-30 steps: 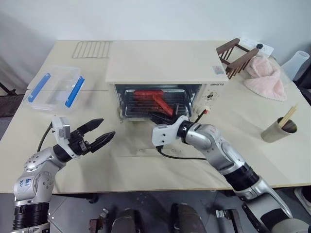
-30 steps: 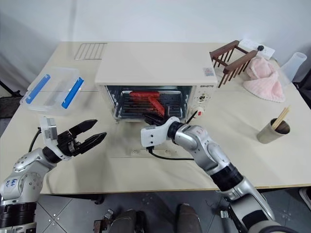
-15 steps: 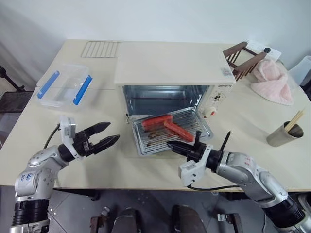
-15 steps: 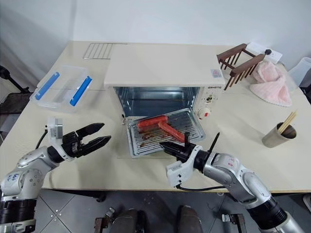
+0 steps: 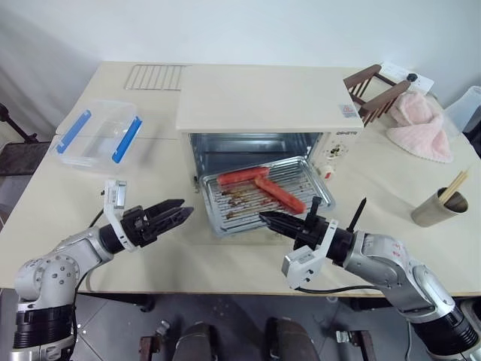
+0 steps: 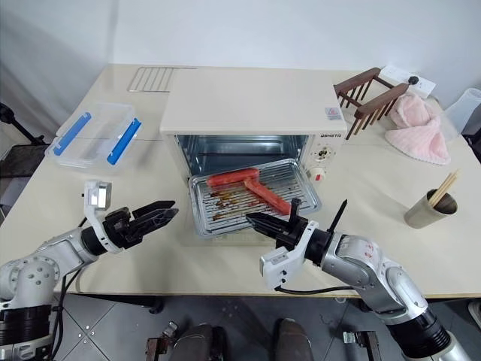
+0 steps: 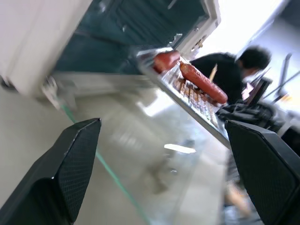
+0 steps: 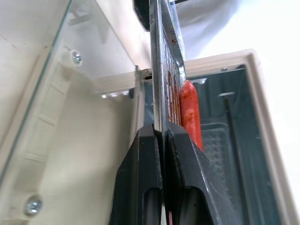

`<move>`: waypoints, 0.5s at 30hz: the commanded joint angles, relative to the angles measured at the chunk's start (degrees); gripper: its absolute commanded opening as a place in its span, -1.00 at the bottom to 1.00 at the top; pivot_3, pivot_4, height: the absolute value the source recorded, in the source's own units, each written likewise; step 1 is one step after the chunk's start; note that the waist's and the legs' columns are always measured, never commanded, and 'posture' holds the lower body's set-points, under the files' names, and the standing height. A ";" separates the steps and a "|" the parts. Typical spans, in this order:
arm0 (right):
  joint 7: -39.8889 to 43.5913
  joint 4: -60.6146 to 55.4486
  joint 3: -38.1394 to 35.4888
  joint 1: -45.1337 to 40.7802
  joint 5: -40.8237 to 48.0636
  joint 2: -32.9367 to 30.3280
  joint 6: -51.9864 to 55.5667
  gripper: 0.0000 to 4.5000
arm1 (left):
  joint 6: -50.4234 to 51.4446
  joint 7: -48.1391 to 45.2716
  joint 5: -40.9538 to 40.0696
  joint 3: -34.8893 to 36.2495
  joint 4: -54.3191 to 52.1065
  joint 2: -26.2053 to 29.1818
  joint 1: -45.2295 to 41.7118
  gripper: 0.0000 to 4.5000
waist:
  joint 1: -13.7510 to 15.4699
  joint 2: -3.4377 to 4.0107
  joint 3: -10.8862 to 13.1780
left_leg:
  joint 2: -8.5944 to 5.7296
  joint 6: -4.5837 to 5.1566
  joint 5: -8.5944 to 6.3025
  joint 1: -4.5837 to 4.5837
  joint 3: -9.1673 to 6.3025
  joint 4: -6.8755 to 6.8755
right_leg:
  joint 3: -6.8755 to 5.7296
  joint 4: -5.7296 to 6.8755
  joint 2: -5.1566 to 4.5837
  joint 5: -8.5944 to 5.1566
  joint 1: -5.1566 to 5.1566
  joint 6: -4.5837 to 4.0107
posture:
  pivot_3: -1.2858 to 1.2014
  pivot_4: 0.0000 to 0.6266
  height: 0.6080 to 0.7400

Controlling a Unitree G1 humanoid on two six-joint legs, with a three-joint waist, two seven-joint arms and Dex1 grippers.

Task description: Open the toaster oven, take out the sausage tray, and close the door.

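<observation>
The right gripper (image 5: 267, 218) has its jaws clamped on the near rim of the sausage tray (image 5: 259, 200), which hangs above the lowered door (image 6: 225, 235), its far end just at the mouth of the toaster oven (image 5: 267, 98). Two red sausages (image 5: 261, 184) lie on it. The left gripper (image 5: 176, 211), jaws apart and holding nothing, hovers beside the door over the pale bench (image 5: 158, 162). Further out on the bench stand a clear box with blue clips (image 5: 96, 135), a wire rack (image 5: 156, 76), a brown wooden rack (image 5: 373, 83), a pink cloth (image 5: 423, 124) and a cup of chopsticks (image 5: 440, 203). A white wall (image 5: 240, 26) rises behind.
</observation>
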 commanded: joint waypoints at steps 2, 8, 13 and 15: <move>0.75 -0.96 -0.60 -1.84 1.75 0.22 -1.63 -0.98 | 9.71 7.39 -13.07 2.36 1.21 0.54 -2.38 1.00 | -0.19 0.00 0.00 | -0.01 0.00 0.00 0.08 -0.02 0.00 | 0.05 0.12 -0.02 0.00 0.03 0.00 | 0.03 -0.52 1.00; 2.35 0.24 0.36 -3.30 2.35 0.96 -1.56 -0.98 | 13.51 19.63 -28.26 0.68 5.99 -0.19 -3.82 1.00 | -0.66 -0.01 0.01 | -0.01 0.00 0.00 0.42 -0.02 -0.04 | 0.16 0.25 -0.02 0.00 0.25 -0.01 | 0.03 -0.52 1.00; 3.83 0.43 1.41 -3.84 3.97 0.87 -2.94 -0.98 | 12.32 30.94 -38.07 -6.22 9.52 -3.27 -4.39 1.00 | -0.67 -0.01 0.01 | -0.02 -0.01 0.00 0.58 0.04 -0.07 | 0.28 0.27 -0.03 -0.01 0.33 -0.02 | 0.03 -0.52 1.00; 4.28 0.24 1.52 -4.12 4.00 0.89 -2.88 -0.98 | 12.94 32.92 -39.90 -9.00 9.22 -3.06 -4.61 1.00 | -0.58 -0.02 0.01 | -0.03 -0.01 0.00 0.63 0.03 -0.07 | 0.35 0.22 -0.03 -0.01 0.43 -0.01 | 0.03 -0.52 1.00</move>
